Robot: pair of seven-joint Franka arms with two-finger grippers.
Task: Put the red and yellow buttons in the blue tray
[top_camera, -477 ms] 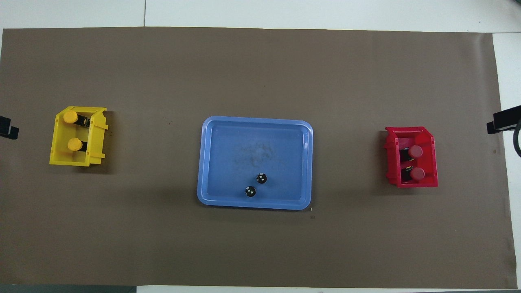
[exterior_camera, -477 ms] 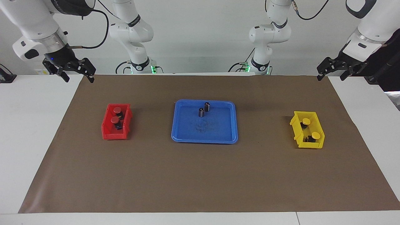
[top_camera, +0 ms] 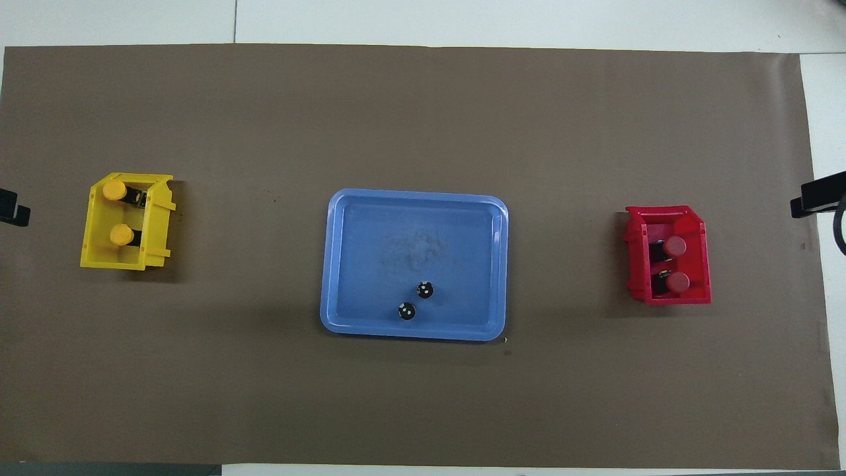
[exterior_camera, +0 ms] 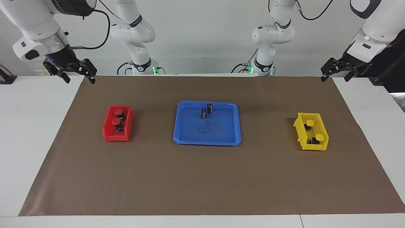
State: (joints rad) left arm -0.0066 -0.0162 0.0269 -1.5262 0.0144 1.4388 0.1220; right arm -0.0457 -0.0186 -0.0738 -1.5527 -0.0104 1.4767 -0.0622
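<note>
Facing view, and honestly almost nothing has changed in the last half second. The right pincer (exterior_camera: 79,78) sits just where it did before, and the left pincer (exterior_camera: 335,77) looks the same. Both hang with their jaws spread wide and nothing in them, each by a side edge of the brown mat (exterior_camera: 202,180), about midway along, well apart from the blue tray (exterior_camera: 205,143).

So for the task, I'd say we're at square one. The two red buttons (exterior_camera: 117,116) sit in the small red bin (exterior_camera: 109,134), well apart from the tray toward the right arm's end. The two yellow buttons (exterior_camera: 310,123) sit in the yellow bin (exterior_camera: 311,147), well apart from the tray toward the left arm's end. No coloured button is in the tray yet. The only things in it are two dark cylinders (exterior_camera: 209,108), upright and just beside each other, in the part of the tray nearer the robots.

The mat covers most of the white table (exterior_camera: 28,126), and the tray sits about mid-mat. The room is just a plain pale wall.
</note>
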